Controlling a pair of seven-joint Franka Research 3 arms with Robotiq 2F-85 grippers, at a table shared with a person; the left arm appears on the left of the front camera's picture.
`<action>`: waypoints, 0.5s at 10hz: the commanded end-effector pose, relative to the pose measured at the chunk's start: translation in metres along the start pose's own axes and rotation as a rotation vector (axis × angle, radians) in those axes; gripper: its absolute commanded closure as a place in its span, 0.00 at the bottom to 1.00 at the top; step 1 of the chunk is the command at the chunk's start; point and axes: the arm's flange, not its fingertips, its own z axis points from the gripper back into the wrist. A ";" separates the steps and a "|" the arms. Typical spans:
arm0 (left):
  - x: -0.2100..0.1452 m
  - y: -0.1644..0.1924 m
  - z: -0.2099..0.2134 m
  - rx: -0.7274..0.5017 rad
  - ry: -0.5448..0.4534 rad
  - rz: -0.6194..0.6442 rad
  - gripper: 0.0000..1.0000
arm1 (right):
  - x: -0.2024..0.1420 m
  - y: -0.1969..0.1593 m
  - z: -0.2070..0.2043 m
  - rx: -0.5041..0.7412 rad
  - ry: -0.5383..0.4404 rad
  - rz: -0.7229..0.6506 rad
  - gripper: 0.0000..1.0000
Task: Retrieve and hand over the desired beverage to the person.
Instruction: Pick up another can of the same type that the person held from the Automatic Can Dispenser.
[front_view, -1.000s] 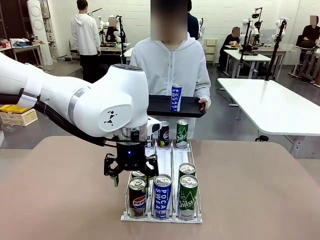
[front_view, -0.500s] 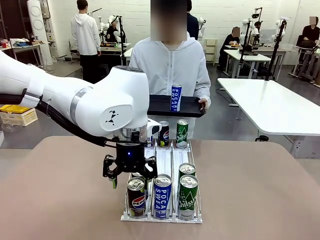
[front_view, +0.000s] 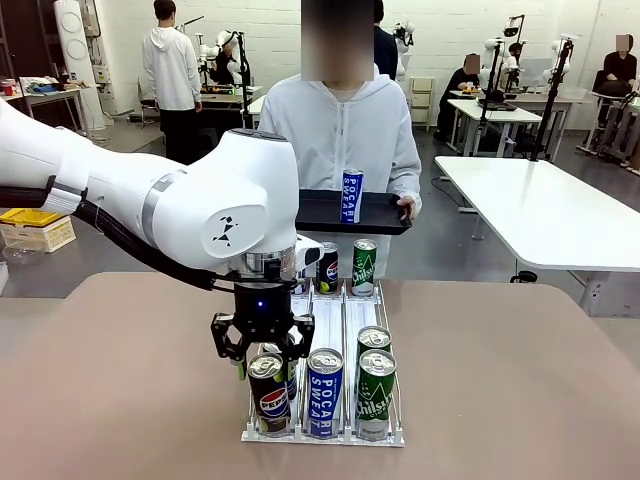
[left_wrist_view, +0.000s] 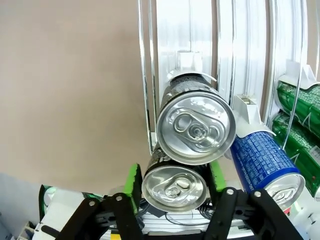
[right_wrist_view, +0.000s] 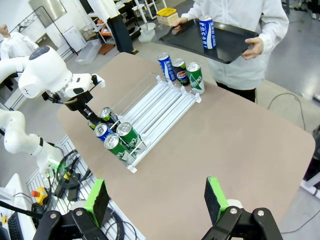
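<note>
My left gripper reaches down over the near left end of the white can rack. Its green pads press both sides of the front Pepsi can, which leans a little left. A second Pepsi can stands just behind it. Across the table the person in a white hooded jacket holds a black tray carrying one Pocari Sweat can. My right gripper hangs open high above the table, with nothing between its fingers.
A Pocari Sweat can and two green cans fill the rack's near end beside the Pepsi. A Pepsi can and a green can stand at its far end. Bare brown tabletop lies on both sides.
My left gripper has dropped lower over the front Pepsi can and closed in on it. The can has shifted slightly left and now leans. The person and tray have stayed put.
</note>
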 end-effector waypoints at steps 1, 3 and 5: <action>0.001 0.002 -0.005 -0.004 0.029 0.001 1.00 | 0.001 -0.002 -0.002 0.026 -0.018 0.010 0.00; 0.001 0.002 -0.005 -0.002 0.034 0.002 1.00 | 0.001 -0.002 -0.002 0.026 -0.018 0.010 0.00; 0.000 0.002 -0.003 -0.008 0.034 -0.005 0.99 | 0.001 -0.002 -0.002 0.026 -0.018 0.010 0.00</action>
